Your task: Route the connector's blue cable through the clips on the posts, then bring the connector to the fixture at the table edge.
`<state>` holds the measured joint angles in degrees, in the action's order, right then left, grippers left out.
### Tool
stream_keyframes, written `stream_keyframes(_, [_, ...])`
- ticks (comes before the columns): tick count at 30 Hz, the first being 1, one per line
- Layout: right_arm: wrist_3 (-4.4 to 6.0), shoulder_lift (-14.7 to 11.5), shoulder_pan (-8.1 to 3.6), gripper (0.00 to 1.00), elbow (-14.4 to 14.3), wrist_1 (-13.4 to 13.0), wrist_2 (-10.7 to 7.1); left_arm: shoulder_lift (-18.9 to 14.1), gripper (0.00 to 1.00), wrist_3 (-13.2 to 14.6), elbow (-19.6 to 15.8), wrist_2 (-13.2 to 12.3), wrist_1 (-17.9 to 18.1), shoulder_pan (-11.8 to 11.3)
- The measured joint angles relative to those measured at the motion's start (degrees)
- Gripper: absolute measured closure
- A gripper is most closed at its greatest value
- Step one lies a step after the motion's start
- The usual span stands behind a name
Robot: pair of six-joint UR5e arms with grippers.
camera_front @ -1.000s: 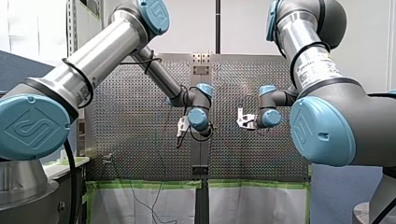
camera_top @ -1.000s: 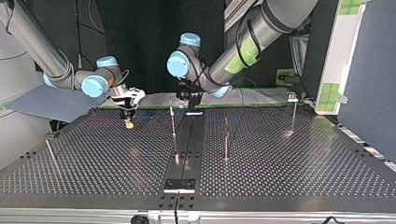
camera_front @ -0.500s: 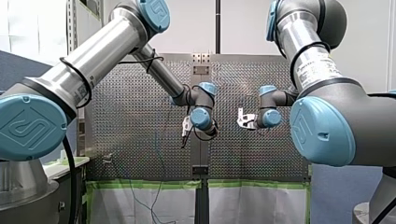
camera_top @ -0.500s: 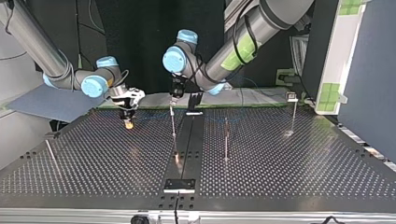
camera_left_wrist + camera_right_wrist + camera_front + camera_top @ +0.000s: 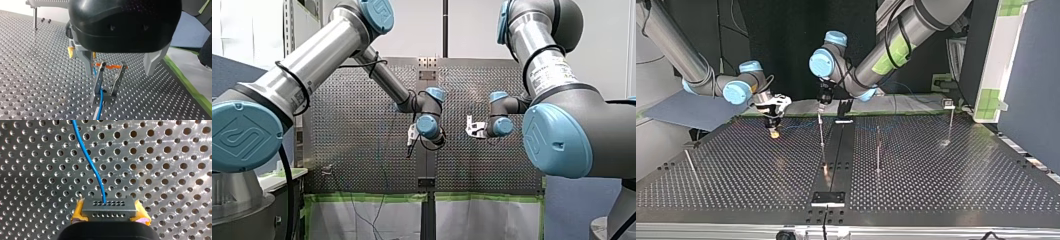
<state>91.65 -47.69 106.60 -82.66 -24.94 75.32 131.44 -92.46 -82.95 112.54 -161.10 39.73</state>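
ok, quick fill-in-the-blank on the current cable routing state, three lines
My right gripper holds the connector between ____ pads.
The cable leaving the connector is ____.
My left gripper, by the clip holding the cable, is ____.
Missing: yellow; blue; open.

Green tape (image 5: 332,197) edged the perforated table (image 5: 961,170); a dark strip (image 5: 846,150) ran down its middle, white sheeting (image 5: 482,222) hanging below.

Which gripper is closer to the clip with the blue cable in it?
Left. My left gripper hangs just above the clip; my right gripper holds the connector well aside.
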Motion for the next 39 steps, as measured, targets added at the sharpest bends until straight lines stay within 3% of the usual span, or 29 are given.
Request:
stream_keyframes(9, [0.06, 0.0, 0.07, 1.0, 0.0, 0.1, -0.08, -1.8, 0.0, 0.0, -0.4, 0.9, -0.9, 0.9])
stream_keyframes(18, [0.07, 0.0, -0.05, 1.0, 0.0, 0.3, -0.08, -6.3, 0.0, -0.3, -4.4, 4.9, 0.1, 5.0])
stream_keyframes(24, [-0.1, 0.0, -0.01, 1.0, 0.0, 1.4, -0.08, -8.9, 0.0, -1.7, -7.0, 5.6, 0.8, 7.4])
stream_keyframes(39, [-0.25, 0.0, -0.43, 1.0, 0.0, 3.1, -0.05, -15.6, 0.0, -8.3, -13.7, 5.6, 6.5, 6.8])
